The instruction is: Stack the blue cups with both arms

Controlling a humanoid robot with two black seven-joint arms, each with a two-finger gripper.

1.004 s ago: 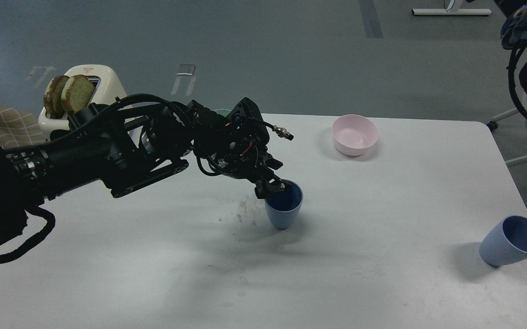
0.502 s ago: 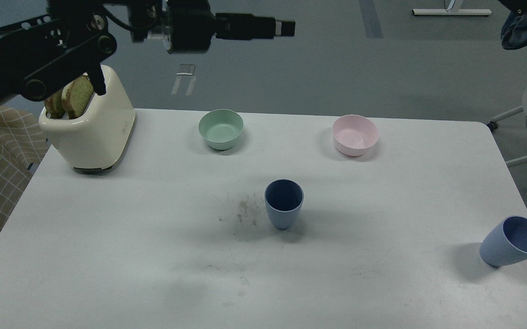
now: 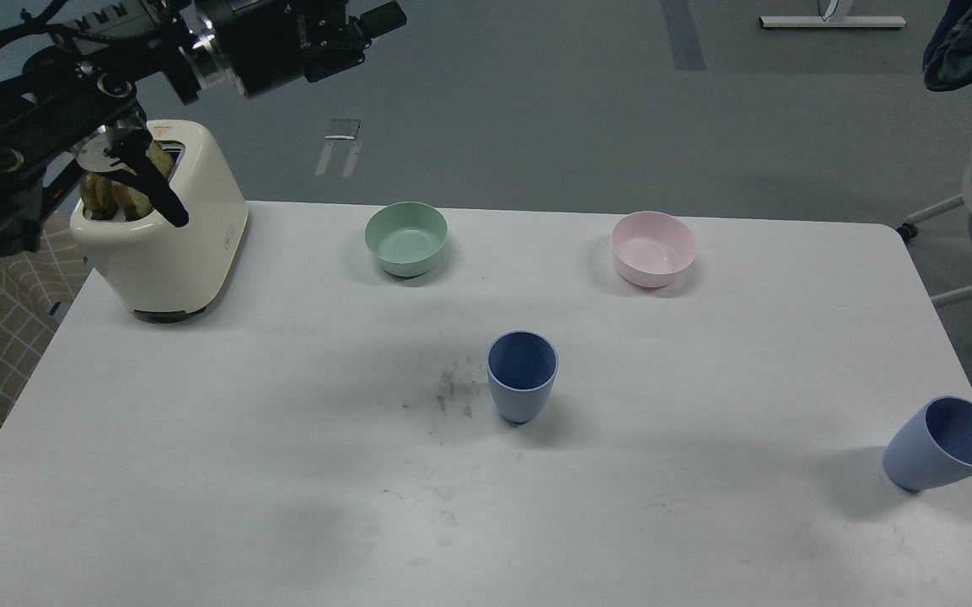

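Two blue cups sit on the white worktop (image 3: pixel 199 438), well apart from each other. The centre cup (image 3: pixel 523 375) stands upright in the middle of the frame, right next to a dark smudge (image 3: pixel 450 394), same spot as half a second ago. The right cup (image 3: pixel 944 443) is at the lower right edge of the frame, upright with its mouth facing up, also unmoved.

What did change: the left arm (image 3: pixel 47 118) is up in the upper left of the frame, and compared to half a second back its far end has swung in toward the left and tilted, so the left pincer (image 3: pixel 376 18) now pokes up near the top edge. It's seen dark and end-on, so can't tell if the fingers are apart or together. It's holding nothing visible. Right pincer isn't in the frame.

Green bowl (image 3: pixel 406 239) and pink bowl (image 3: pixel 653 249) sit along the back, toaster (image 3: pixel 169 240) with bread at the left, partly behind the arm.
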